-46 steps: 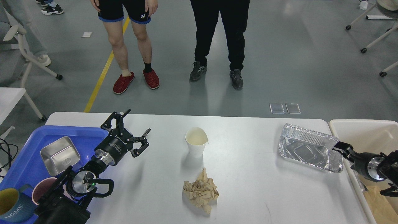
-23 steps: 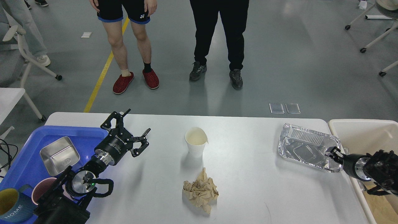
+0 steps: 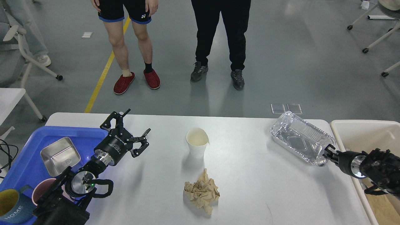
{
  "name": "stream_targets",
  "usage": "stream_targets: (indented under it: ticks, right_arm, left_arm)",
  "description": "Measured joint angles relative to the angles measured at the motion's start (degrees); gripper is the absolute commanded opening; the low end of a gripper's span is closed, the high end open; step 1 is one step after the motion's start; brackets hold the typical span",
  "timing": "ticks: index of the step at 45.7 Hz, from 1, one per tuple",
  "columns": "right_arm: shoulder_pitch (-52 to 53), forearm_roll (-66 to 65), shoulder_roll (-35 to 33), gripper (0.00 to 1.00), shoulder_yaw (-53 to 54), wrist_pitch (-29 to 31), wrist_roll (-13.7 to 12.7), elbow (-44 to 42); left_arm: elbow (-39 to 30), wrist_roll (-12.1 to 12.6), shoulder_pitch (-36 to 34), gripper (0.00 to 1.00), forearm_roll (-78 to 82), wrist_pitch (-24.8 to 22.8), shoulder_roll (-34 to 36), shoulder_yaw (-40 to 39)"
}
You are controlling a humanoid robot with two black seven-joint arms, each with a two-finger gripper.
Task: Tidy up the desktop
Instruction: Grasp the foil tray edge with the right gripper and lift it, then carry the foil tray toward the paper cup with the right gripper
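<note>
The white desktop (image 3: 250, 175) fills the lower half of the head view. On it stand a white paper cup (image 3: 197, 142) at the middle and a crumpled brown paper ball (image 3: 201, 192) in front of it. A silver foil tray (image 3: 298, 139) is at the far right, tilted with its far end raised. My right gripper (image 3: 328, 152) is shut on the foil tray's near right corner. My left gripper (image 3: 137, 122) is open and empty above the desktop's left part, beside the blue tray.
A blue plastic tray (image 3: 28, 168) at the left holds a steel dish (image 3: 59, 155), a pink cup (image 3: 42, 190) and a blue mug (image 3: 12, 207). A cream bin (image 3: 362, 131) stands off the right edge. Two people (image 3: 218, 37) stand behind the far edge.
My right gripper has moved left and closed on the foil tray's corner. The tray has turned and tilted, its far end now raised and shifted back left. The left arm has barely moved.
</note>
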Motion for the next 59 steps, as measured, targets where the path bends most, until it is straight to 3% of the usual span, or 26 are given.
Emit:
stream_targets:
  ticks: [22,34,42,59]
  right_arm:
    - [1.1,0.1,-2.5,0.00,-0.6,1.3,0.1,5.3]
    - [3.9,0.6,-16.5,0.00,-0.5,2.0,-0.7,26.3]
    - [6.9,0.7,-22.1,0.00,-0.5,2.0,-1.9,40.1]
    - [10.6,-0.2,-26.6,0.00,-6.6,2.8,-4.8,51.7]
  left_arm:
    - [-0.1,0.0,0.1,0.97,0.0,0.1,0.3,0.0]
    - [-0.1,0.0,0.1,0.97,0.0,0.1,0.0,-0.1]
    - [-0.9,0.0,0.0,0.97,0.0,1.2,-0.2,0.0]
    - [-1.7,0.1,0.5,0.97,0.1,1.4,0.3,0.0]
